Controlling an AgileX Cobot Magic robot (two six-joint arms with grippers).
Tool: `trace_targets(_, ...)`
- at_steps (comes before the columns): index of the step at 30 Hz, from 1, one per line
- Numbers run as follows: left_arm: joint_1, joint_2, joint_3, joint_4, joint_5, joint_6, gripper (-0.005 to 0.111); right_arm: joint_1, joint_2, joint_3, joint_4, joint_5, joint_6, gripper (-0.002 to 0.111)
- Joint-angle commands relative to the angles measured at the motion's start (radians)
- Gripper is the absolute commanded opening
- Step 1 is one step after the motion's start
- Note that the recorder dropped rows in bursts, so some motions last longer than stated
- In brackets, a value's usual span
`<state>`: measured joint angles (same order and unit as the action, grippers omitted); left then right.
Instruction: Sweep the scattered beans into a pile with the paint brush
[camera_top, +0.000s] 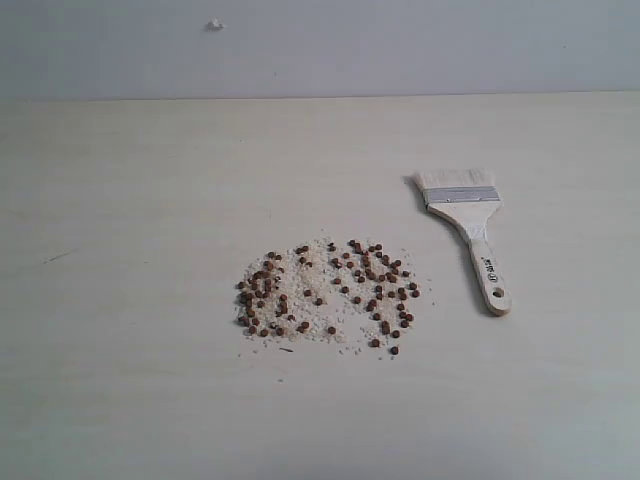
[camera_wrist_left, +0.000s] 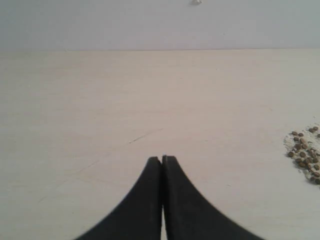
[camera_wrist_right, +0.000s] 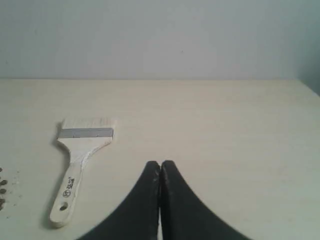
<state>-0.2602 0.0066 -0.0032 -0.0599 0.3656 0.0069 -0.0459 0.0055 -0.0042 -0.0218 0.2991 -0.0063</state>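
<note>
Reddish-brown beans lie scattered among whitish crumbs in the middle of the pale table. To their right lies the paint brush, flat, with off-white bristles pointing away, a silver ferrule and a wooden handle with a hole at its near end. Neither arm shows in the exterior view. In the left wrist view my left gripper is shut and empty above bare table, with the beans off at the edge of that picture. My right gripper is shut and empty too, with the paint brush lying apart from it.
The pale table runs back to a plain grey wall. A small dark scratch marks the table at the left. The table's far right corner shows in the right wrist view.
</note>
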Motion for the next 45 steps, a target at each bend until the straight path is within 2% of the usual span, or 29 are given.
trace_targets(1,0.003,-0.007,0.003,0.004,-0.009,0.0,0.0,-0.006,-0.006,0.004,-0.037,-0.118,-0.006,0.0)
trace_targets(9,0.003,-0.007,0.003,0.004,-0.009,0.0,0.0,-0.006,-0.006,0.004,-0.007,-0.332,0.07,0.0)
trace_targets(15,0.003,-0.007,0.003,0.004,-0.009,0.0,0.0,-0.006,-0.006,0.004,0.022,-0.336,0.085,0.0)
trace_targets(20,0.003,-0.007,0.003,0.004,-0.009,0.0,0.0,-0.006,-0.006,0.004,0.096,-0.343,0.161,0.0)
trace_targets(27,0.003,-0.007,0.003,0.004,-0.009,0.0,0.0,-0.006,-0.006,0.004,0.102,-0.384,0.247,0.0)
trace_targets(33,0.003,-0.007,0.003,0.004,-0.009,0.0,0.0,-0.006,0.112,-0.024,0.102,-0.375,0.245,0.0)
trace_targets(38,0.003,-0.007,0.003,0.004,-0.009,0.0,0.0,-0.006,0.374,-0.175,0.102,-0.349,0.245,0.0)
trace_targets(42,0.003,-0.007,0.003,0.004,-0.009,0.0,0.0,-0.006,0.698,-0.425,0.097,-0.147,0.229,0.0)
trace_targets(45,0.003,-0.007,0.003,0.004,-0.009,0.0,0.0,-0.006,0.935,-0.668,0.097,0.08,0.158,0.0)
